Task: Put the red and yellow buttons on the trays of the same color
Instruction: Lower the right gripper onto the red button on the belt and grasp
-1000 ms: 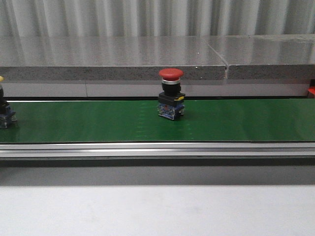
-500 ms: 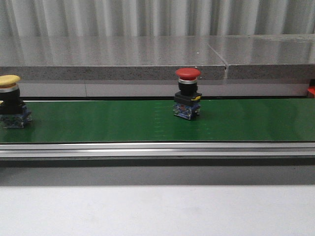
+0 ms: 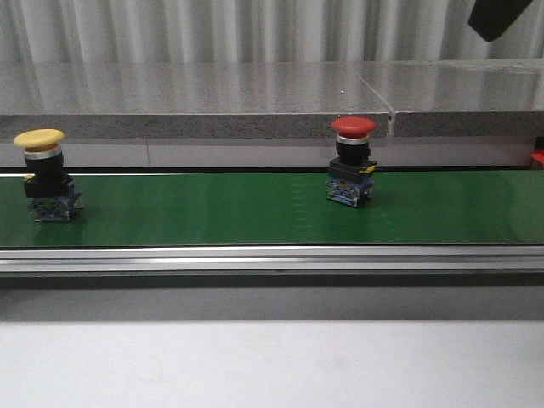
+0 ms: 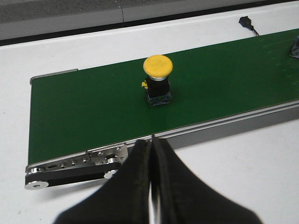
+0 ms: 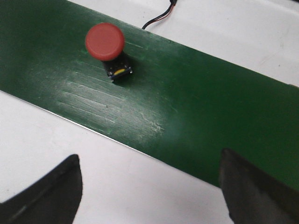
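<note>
Stretching across the white table [image 3: 272, 365], the green conveyor belt [image 3: 212, 208] carries both buttons, with a grey stone ledge [image 3: 195, 98] running behind it and corrugated metal sheeting [image 3: 255, 30] behind that. An aluminium side rail [image 3: 272, 259] edges the belt on the near side.

The left tool [image 4: 152, 186] hovers over the table just short of the belt's roller end [image 4: 74, 168], its two black fingers [image 4: 135, 186] pressed together with only a thin seam between them and nothing in their grip. Ahead of this tool, on the belt and well apart from it, the yellow button [image 4: 158, 80] stands upright on its black and blue base.

The right tool [image 5: 149, 186] hangs above the table beside the belt's edge, its fingers [image 5: 51, 191] spread wide and empty. The red button [image 5: 107, 46] stands upright on the belt beyond this tool, off toward one finger's side and clear of both. In the front view a dark part of an arm [image 3: 501, 17] shows at the upper corner.

A thin black cable [image 5: 156, 16] lies on the table past the far side of the belt.
</note>
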